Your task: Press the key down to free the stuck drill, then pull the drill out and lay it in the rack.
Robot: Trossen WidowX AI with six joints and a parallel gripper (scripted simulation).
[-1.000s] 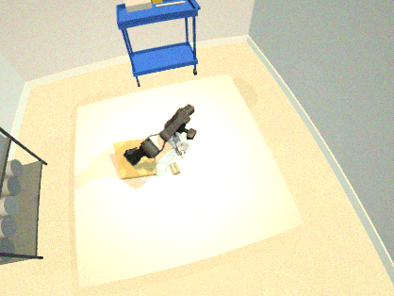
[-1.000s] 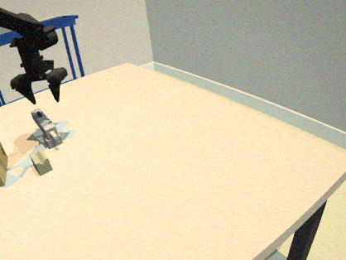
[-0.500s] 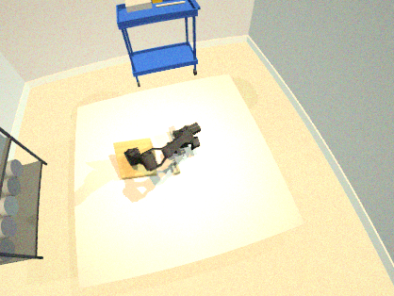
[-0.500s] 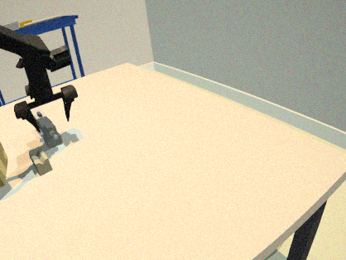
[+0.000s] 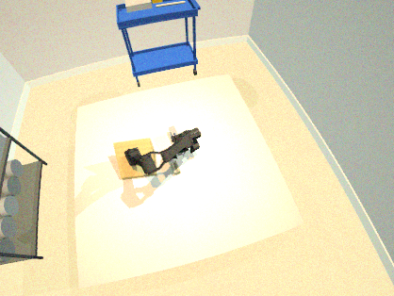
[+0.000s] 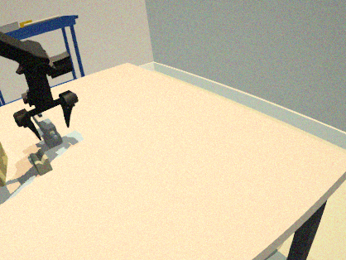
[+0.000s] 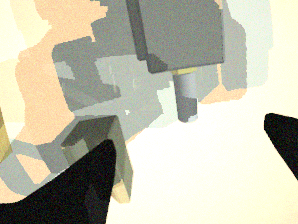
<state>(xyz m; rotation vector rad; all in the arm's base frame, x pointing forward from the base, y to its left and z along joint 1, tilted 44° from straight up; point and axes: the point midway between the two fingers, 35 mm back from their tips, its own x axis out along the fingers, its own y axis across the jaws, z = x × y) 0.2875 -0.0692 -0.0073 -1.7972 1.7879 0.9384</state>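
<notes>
One tool (image 5: pixel 184 141) (image 6: pixel 54 132) (image 7: pixel 192 133) is spread almost fully open, two black fingertips well apart with nothing between them, over one grey tool-shaped body (image 6: pixel 51 137) (image 7: pixel 185 35) on the surface (image 5: pixel 212 203) (image 6: pixel 186 166) (image 7: pixel 225 175); near it stands one notched block (image 5: pixel 175 169) (image 6: pixel 43 166) (image 7: pixel 126 170), partly behind a fingertip in the wrist view; one tan slab (image 5: pixel 123 147) (image 6: pixel 2 166) (image 7: pixel 4 142) lies beyond the block, and one black arm (image 5: pixel 176 147) (image 6: pixel 25 51) reaches across, hiding much from the top; the grey body, probably the drill, has a flat, dark boxy end, with one short round stub (image 7: pixel 186 97) and a yellowish ring at its root; which part is the key, I cannot tell; farther off, one dark-framed rack (image 5: pixel 39 212) shows five grey cylinders (image 5: pixel 8 206), and one blue cart (image 5: pixel 162 60) (image 6: pixel 50 25) has two shelves, its top bearing one grey, one yellow and one long pale item.
</notes>
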